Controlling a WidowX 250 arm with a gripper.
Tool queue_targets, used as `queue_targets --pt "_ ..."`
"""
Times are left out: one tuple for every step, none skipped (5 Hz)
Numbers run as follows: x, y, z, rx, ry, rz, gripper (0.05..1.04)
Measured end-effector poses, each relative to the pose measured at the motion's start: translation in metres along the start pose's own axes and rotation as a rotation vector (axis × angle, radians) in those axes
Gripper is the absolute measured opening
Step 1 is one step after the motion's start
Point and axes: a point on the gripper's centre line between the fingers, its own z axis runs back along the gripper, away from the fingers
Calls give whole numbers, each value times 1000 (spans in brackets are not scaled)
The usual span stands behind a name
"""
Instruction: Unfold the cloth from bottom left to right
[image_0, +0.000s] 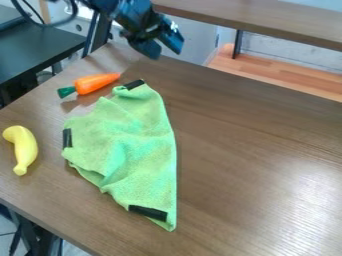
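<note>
Cloth (137, 145), green and rumpled, on a brown counter (267, 160).
Orange carrot (98, 82) near its top corner, yellow banana (25, 149) farther left; tool (160, 45) above, fingers wide apart.

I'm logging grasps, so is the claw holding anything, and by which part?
Nothing is held: the claw hangs open and empty, and the green cloth lies on the table, apart from it.

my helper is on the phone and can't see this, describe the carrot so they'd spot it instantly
On the brown table, find the green cloth. The carrot lies by its top corner, orange with a dark green end, unlike the all-yellow banana.
</note>
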Motion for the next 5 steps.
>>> queue_targets --pt "-6 13 23 142 193 44 1000" --pt "-25 25 50 85 156 134 1000" --pt "-56 50 61 131 150 175 1000" --pt "-71 61 67 167 121 202 1000" --pt "-87 78 73 258 163 235 1000"
